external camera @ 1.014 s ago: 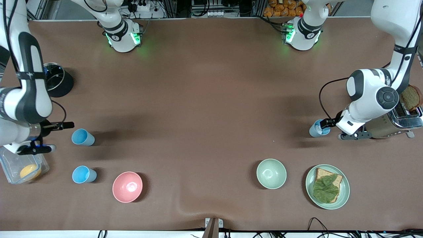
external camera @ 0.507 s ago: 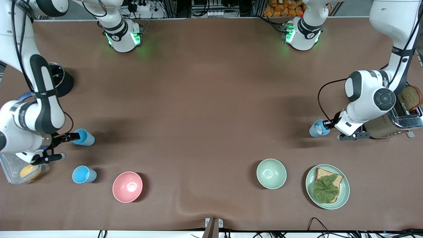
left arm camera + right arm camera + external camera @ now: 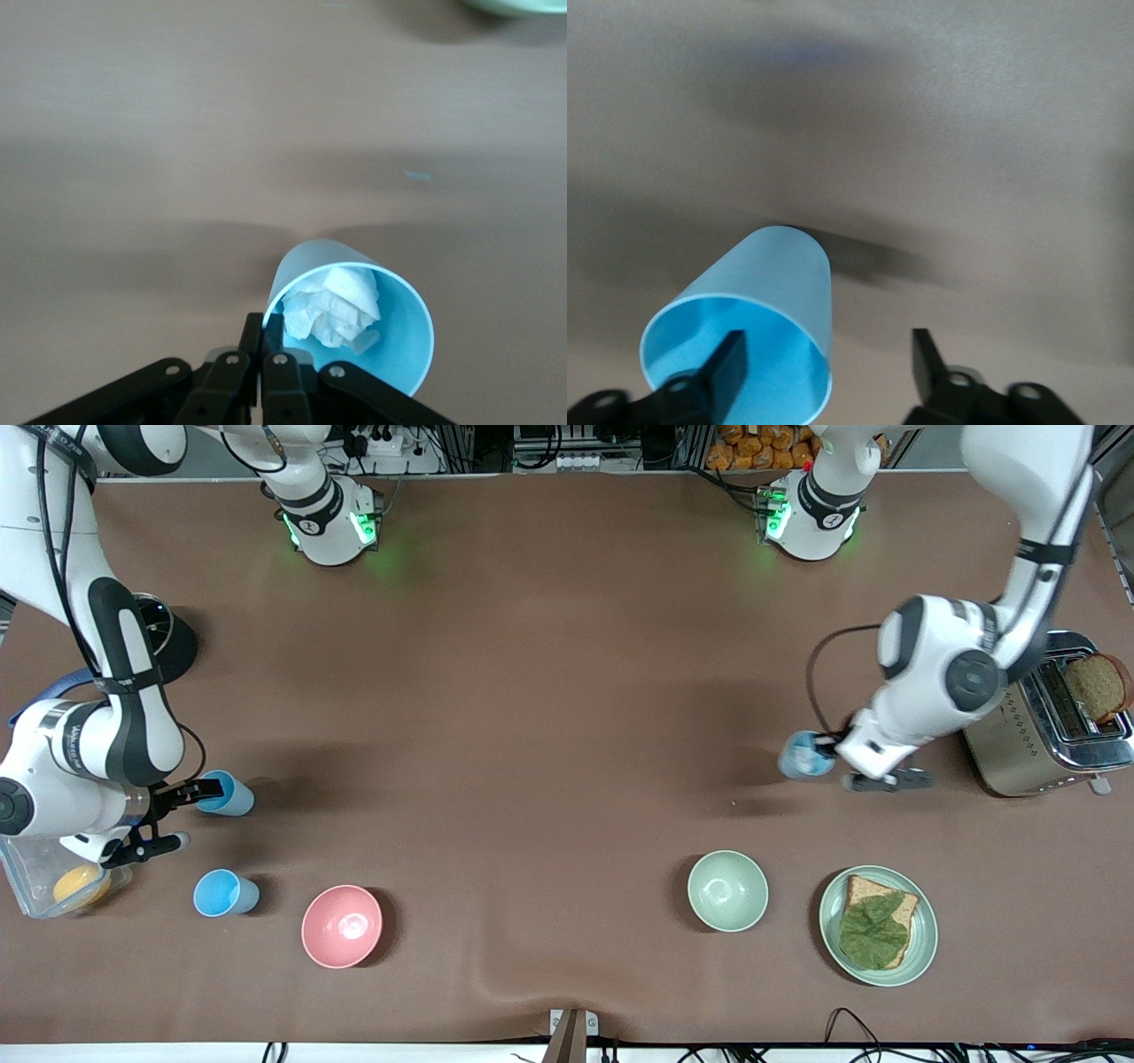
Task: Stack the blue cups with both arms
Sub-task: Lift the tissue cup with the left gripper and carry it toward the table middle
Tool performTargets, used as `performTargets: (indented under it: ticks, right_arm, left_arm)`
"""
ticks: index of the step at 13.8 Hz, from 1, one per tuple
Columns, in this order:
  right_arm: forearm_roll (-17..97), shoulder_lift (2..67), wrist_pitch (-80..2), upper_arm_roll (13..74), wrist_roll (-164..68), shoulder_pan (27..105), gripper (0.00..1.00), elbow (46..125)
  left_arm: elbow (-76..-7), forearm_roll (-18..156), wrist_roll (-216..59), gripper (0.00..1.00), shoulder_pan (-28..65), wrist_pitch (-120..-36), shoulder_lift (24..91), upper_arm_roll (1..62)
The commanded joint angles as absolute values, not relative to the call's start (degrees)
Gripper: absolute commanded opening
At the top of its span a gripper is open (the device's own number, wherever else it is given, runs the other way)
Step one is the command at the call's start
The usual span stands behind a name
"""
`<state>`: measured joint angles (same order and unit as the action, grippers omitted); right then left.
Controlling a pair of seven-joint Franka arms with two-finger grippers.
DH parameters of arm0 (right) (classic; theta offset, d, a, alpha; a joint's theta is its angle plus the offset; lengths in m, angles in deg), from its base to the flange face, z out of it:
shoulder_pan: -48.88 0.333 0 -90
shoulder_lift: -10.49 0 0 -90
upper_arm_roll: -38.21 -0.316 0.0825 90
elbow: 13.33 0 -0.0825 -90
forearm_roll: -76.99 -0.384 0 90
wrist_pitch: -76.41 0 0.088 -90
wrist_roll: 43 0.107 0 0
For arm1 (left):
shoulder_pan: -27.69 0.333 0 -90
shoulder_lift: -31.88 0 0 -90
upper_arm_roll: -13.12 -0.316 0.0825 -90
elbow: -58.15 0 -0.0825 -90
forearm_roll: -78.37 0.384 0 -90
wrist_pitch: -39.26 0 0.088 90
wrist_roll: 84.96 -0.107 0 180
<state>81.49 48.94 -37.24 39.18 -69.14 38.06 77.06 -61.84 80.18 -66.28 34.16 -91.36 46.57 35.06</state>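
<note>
Left end effector (image 3: 828, 746) is clenched on a paper-filled cup (image 3: 800, 755) beside the toaster (image 3: 1045, 731); right end effector (image 3: 829, 356), released, straddles an empty cup's (image 3: 749, 341) rim and should clench squarely before lifting.

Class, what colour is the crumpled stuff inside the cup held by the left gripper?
White, against the light-blue cup pinched by the left gripper; the left wrist view shows it best.

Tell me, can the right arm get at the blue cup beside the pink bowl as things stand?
Probably yes. The right gripper is open at another blue cup, one finger inside its rim. The cup beside the pink bowl stands at, close by, with only bare table between.
</note>
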Motion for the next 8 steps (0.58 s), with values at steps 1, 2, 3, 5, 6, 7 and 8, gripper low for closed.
performTargets:
  ticks: [1, 2, 3, 5, 6, 7, 8]
  right_arm:
    - [80.51, 48.81, -37.32, 38.48, -71.03, 37.19, 0.00, 77.46]
    - [80.51, 48.81, -37.32, 38.48, -71.12, 37.19, 0.00, 77.46]
    - [80.42, 48.81, -37.32, 38.48, -71.99, 37.10, 0.00, 77.46]
    - [80.42, 48.29, -36.88, 38.39, -76.90, 37.10, 0.00, 77.37]
    - [80.42, 47.59, -36.27, 38.30, -77.70, 37.36, 0.00, 77.28]
    - [80.42, 46.89, -34.35, 38.13, -77.80, 37.62, 0.00, 76.76]
    - [80.42, 45.58, -32.33, 37.34, -77.97, 37.71, 0.00, 76.14]
  left_arm:
    - [-59.37, 78.81, -55.74, 0.00, 33.59, -89.94, 47.25, 43.58]
    - [-58.14, 78.81, -50.91, 0.00, 32.01, -89.94, 48.22, 45.44]
    - [-57.26, 78.81, -46.25, 0.00, 29.21, -90.03, 49.01, 45.72]
    - [-54.02, 79.51, -37.38, 0.00, 22.45, -90.29, 52.16, 45.46]
    - [-51.91, 79.95, -33.06, 0.00, 20.16, -90.55, 54.10, 45.38]
    - [-49.54, 81.17, -29.89, 0.00, 18.22, -90.64, 56.12, 45.37]
    - [-47.43, 82.75, -27.25, 0.00, 16.29, -90.64, 58.49, 45.37]
